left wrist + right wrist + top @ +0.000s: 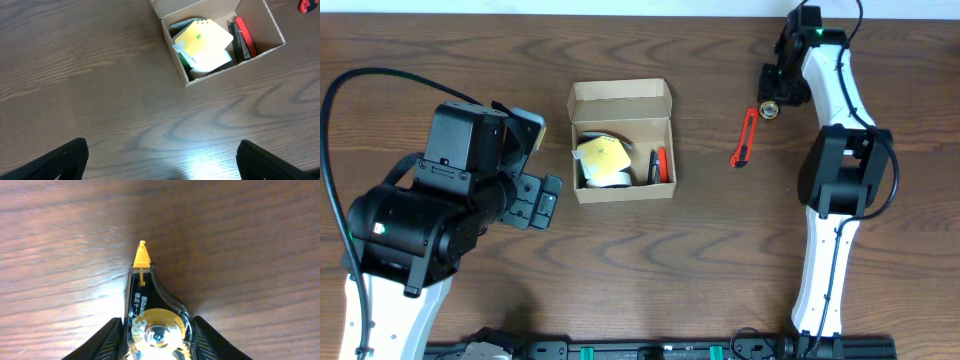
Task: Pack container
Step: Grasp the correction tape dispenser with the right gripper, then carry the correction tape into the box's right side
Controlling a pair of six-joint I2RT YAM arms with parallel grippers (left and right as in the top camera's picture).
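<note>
Plainly, the container point(625, 192) sits near the middle of the table point(720, 260), between your two arms and closer to the left one. Its flap lid point(620, 93) stands open along the far edge. It looks like thin cardboard, so judge it light and quick to slide on the smooth wood, with walls that will buckle under a hard squeeze. If you must steady it, pinch one bare side wall or press against an outer corner, and leave the hinged flap alone, since it will fold sooner than it holds. Inside lie a yellow notepad point(601, 153) tilted over something white, and a red-and-black item point(661, 165) on edge against the right wall; what that item is, you cannot tell. Some floor is left free at the back right, so a new piece can rest there beside the notepad. To the right, apart from the box, a red utility knife point(744, 138) lies on the wood. Beyond it your right gripper point(156, 321) is clamped on a correction tape dispenser point(150, 297), whose yellow tip pokes forward just above the table. The knife lies across the straight line back to the box, so carry the dispenser over it. Your left gripper point(162, 152) hangs spread wide and empty, short of the box's near wall.
</note>
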